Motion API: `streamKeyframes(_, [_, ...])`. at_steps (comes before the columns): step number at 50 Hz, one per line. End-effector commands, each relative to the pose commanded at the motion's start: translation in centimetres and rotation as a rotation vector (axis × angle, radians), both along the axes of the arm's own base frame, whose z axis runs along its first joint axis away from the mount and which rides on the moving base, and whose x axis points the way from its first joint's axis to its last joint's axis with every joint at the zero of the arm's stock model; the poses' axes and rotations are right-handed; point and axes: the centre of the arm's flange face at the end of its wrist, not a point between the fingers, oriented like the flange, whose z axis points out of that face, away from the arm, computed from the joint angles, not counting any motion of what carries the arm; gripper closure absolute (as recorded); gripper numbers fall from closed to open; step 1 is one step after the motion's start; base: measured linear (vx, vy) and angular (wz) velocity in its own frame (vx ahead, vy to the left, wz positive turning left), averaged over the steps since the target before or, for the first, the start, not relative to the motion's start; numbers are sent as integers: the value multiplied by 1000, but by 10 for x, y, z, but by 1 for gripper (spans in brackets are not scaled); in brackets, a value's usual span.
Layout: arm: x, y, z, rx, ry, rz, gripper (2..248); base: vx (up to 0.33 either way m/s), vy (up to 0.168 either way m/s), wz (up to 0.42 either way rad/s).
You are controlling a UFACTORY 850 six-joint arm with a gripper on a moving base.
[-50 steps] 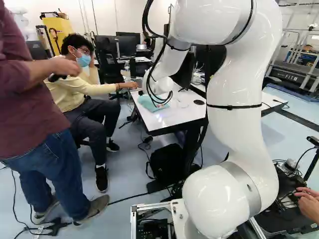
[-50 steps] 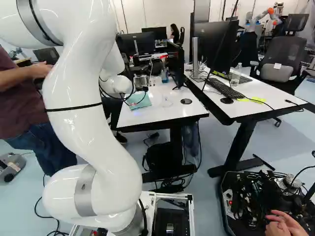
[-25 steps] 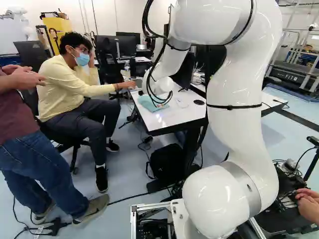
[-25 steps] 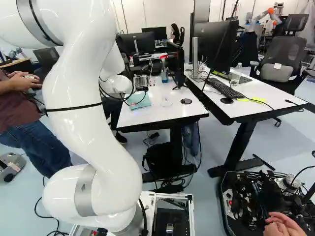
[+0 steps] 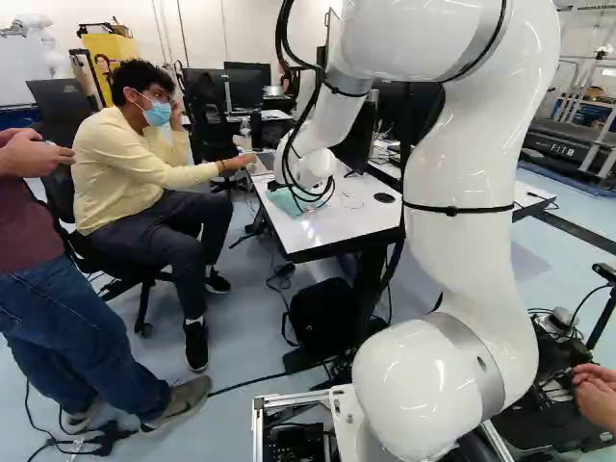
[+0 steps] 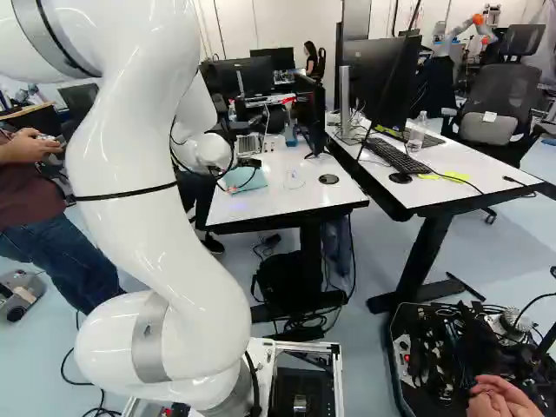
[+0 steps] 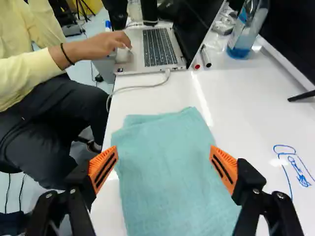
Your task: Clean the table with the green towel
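The arm (image 6: 148,217) rises, bends over and reaches down, its hand (image 6: 249,163) open above the tabletop (image 6: 295,198).
One green towel (image 7: 172,172) lies spread there, under the parted fingers; one laptop (image 7: 160,46), two markers (image 7: 205,56) and one bottle (image 7: 240,39) sit beyond.

1. Table (image 6: 291,200): white top, dark near edge.
2. Green towel (image 7: 172,172): spread along left edge, far end partly doubled.
3. Laptop (image 7: 158,46): open, at left edge, beyond towel.
4. Cable (image 7: 140,87): from laptop to left edge.
5. Markers, two (image 7: 205,56): beside laptop, toward right edge.
6. Bottle (image 7: 241,37): blue liquid; right of markers.
7. Blue ink drawing (image 7: 295,169): right of towel.
8. Black disc (image 6: 328,179): near right edge.
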Motion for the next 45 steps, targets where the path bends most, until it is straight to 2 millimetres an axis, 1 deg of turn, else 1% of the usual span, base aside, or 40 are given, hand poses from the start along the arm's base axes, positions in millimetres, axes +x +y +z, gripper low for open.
streamKeyframes(39, [-27, -2, -23, 19, 402, -67, 3, 0, 0, 0])
streamKeyframes(45, [-24, -3, -20, 24, 409, -74, 3, 0, 0, 0])
